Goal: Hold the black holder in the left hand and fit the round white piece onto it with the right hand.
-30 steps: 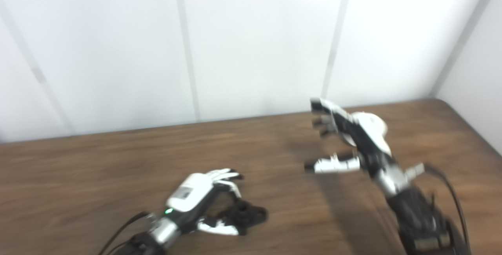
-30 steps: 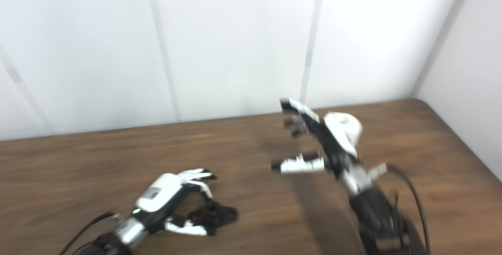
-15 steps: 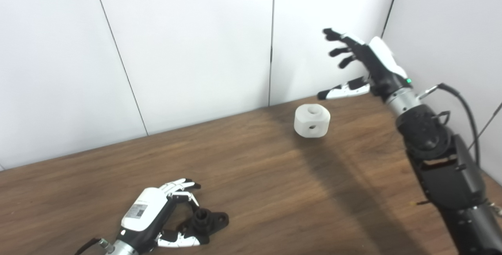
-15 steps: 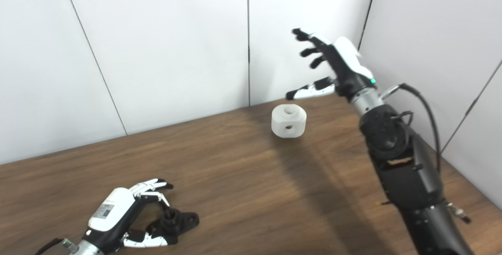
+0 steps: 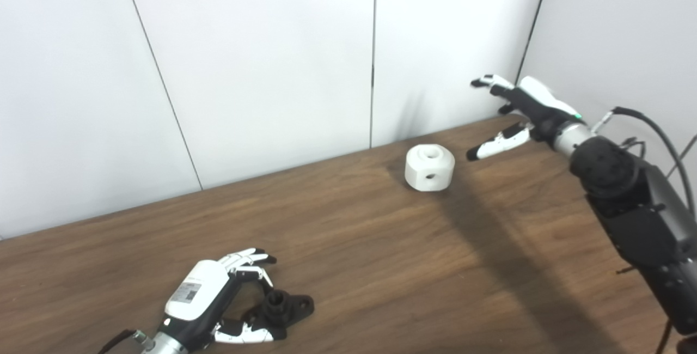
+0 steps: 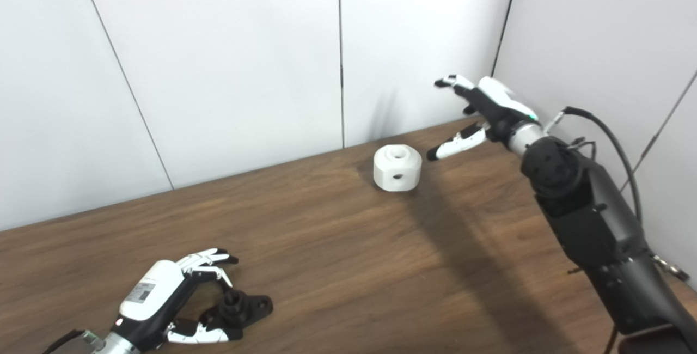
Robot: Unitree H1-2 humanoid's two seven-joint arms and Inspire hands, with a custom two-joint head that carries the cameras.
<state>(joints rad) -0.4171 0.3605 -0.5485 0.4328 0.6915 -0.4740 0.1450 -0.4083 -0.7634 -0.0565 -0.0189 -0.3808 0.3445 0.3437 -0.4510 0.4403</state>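
The black holder (image 5: 284,306) lies on the wooden table (image 5: 381,267) at the front left. My left hand (image 5: 209,295) holds it, its fingers at the holder's post and its thumb along the near side. The round white piece (image 5: 429,167), with a hole on top and one in its side, stands at the back of the table near the wall. My right hand (image 5: 524,113) is open with fingers spread. It hovers just to the right of the white piece and does not touch it.
White wall panels stand close behind the table and along its right side, forming a corner behind my right hand. A black cable (image 6: 604,125) loops off the right forearm. The dark right arm (image 6: 593,223) reaches over the table's right part.
The camera swung at first, then steadied. My right hand has come down from high against the wall to just right of the white piece. The left hand and holder have stayed put.
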